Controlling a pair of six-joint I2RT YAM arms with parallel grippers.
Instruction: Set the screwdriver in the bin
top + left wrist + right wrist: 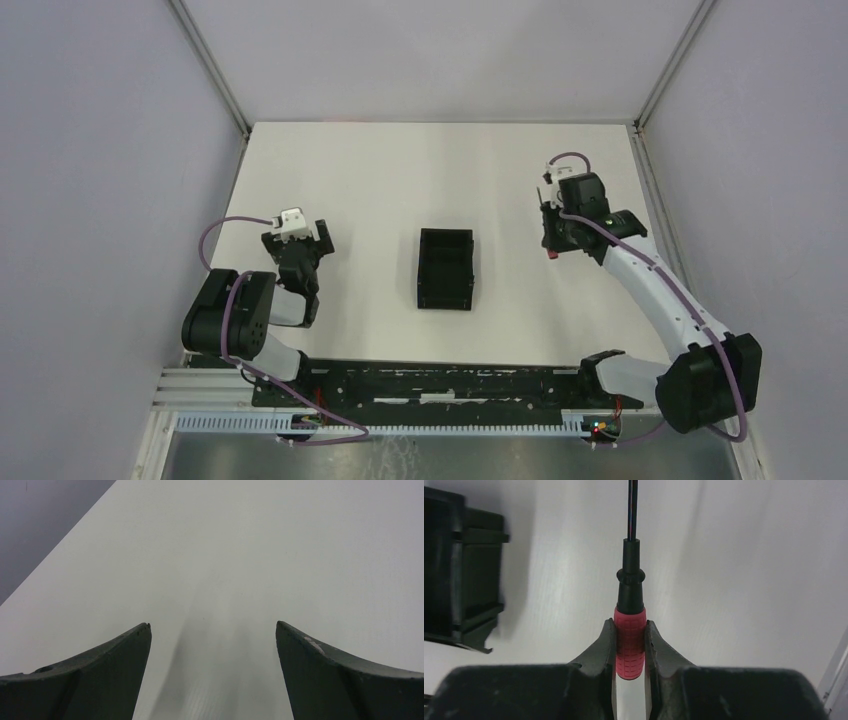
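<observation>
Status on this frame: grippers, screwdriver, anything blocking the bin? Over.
Right gripper shut on screwdriver handle. Left gripper open, empty. Bin mid-table, left of screwdriver, nothing seen between.

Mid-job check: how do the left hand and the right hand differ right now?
The left hand is open and empty; the right hand is shut on the screwdriver, gripping its red handle. The left hand sits to the left of the bin, the right hand to the right of it. Shared: both have dark fingers, and neither is over the bin.
</observation>
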